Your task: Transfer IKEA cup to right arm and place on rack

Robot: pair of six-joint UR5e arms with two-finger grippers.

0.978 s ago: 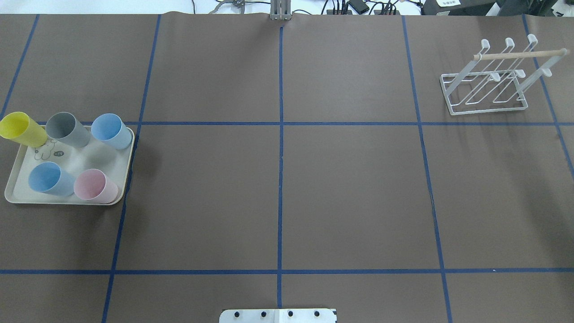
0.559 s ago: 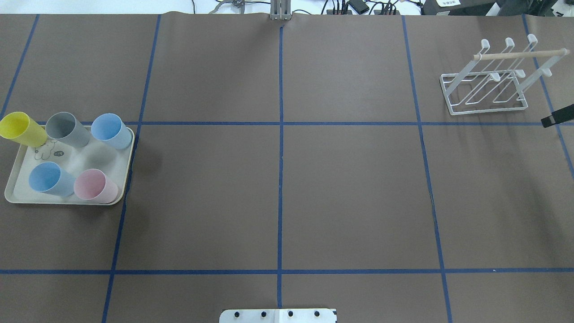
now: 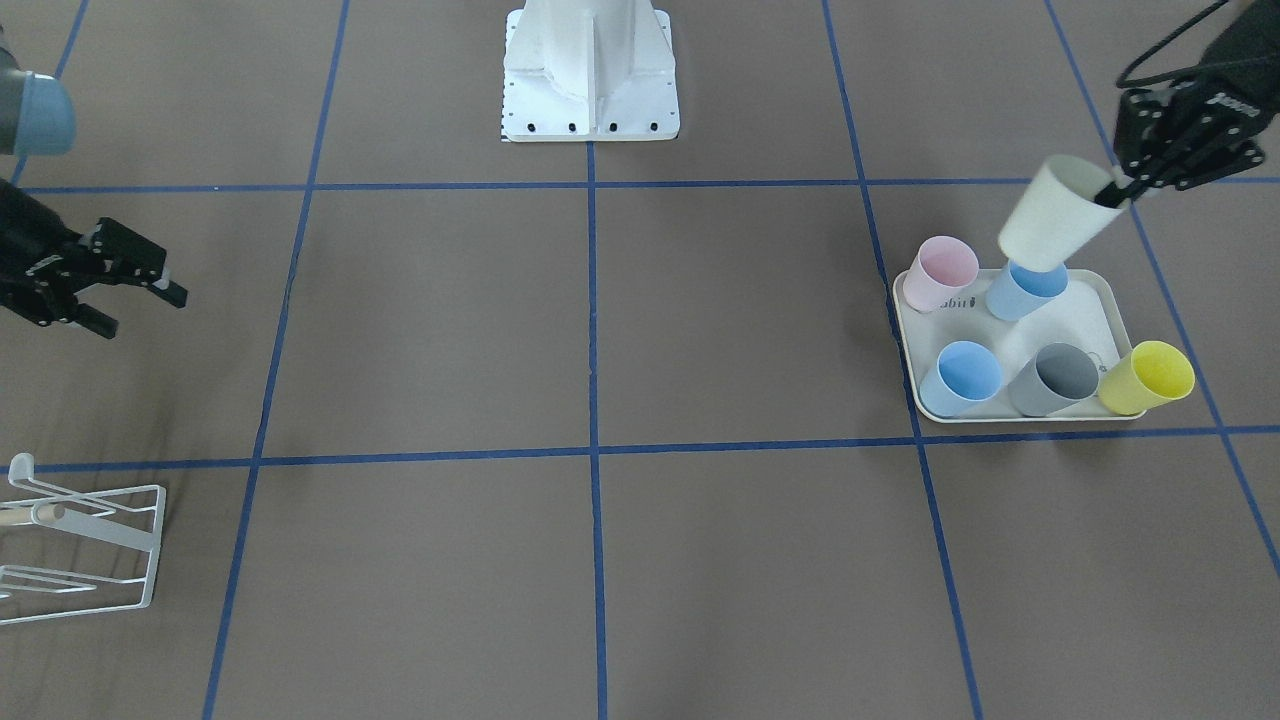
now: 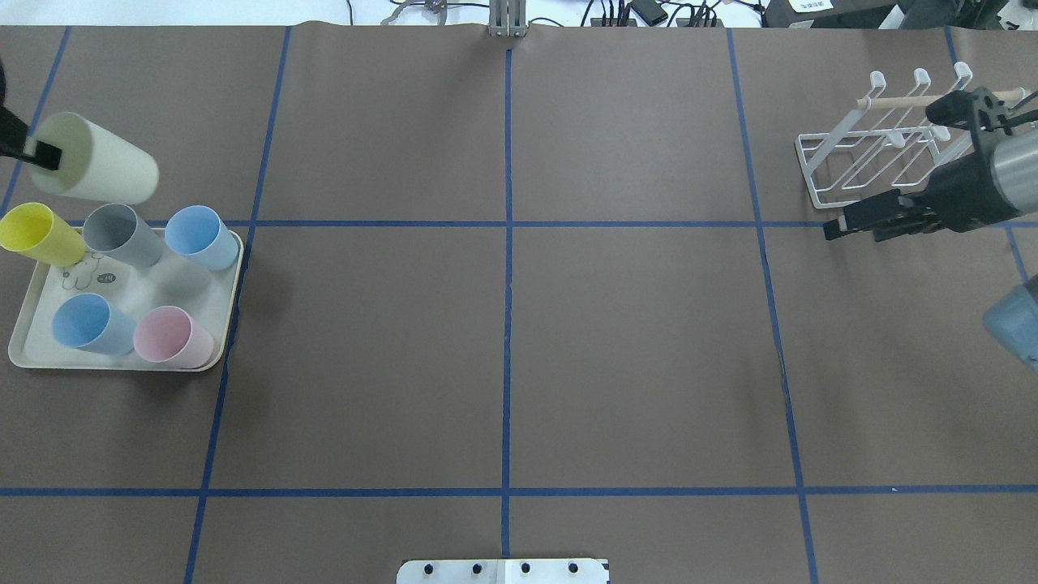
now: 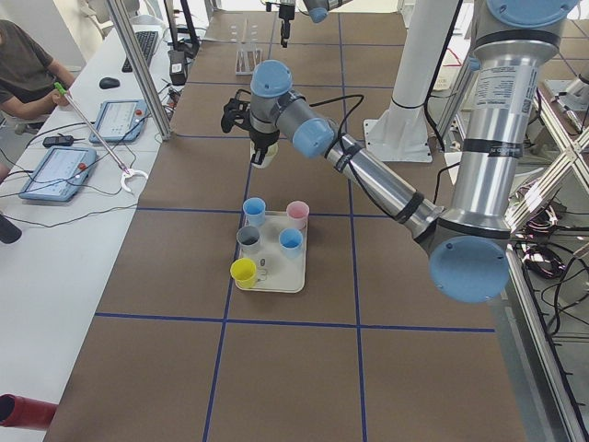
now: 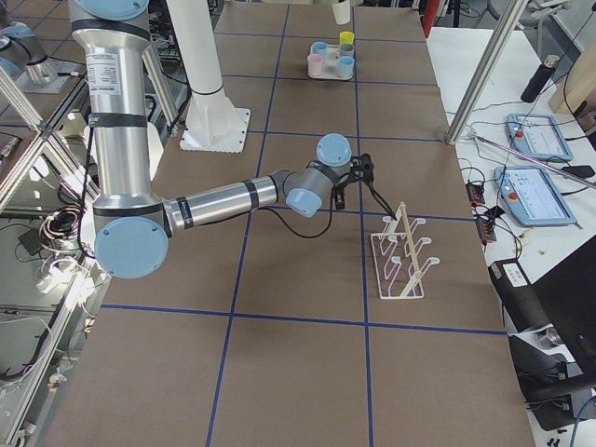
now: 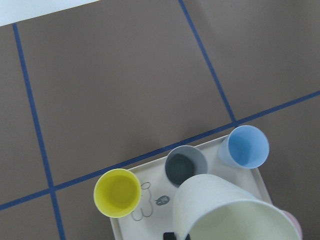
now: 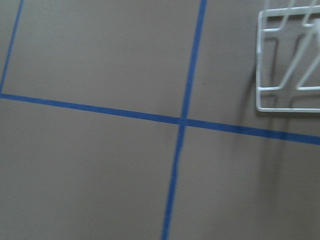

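Left end effector (image 3: 1125,190) grips the cream cup (image 3: 1050,225) above the tray (image 3: 1118,305). Handover comes next, I reckon, but the right end effector (image 3: 145,312), gaping wide, is well apart.

Brown desk (image 4: 632,349) with a blue tape grid (image 4: 508,324)
Cream cup (image 4: 97,170), cream tray (image 4: 122,290); yellow cup (image 4: 40,235), grey cup (image 4: 122,235), pink cup (image 4: 172,337), two blue cups (image 4: 201,237) (image 4: 91,324); white rack (image 8: 290,108).

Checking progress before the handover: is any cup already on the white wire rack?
No, the rack carries no cup; the left gripper holds the cream cup.
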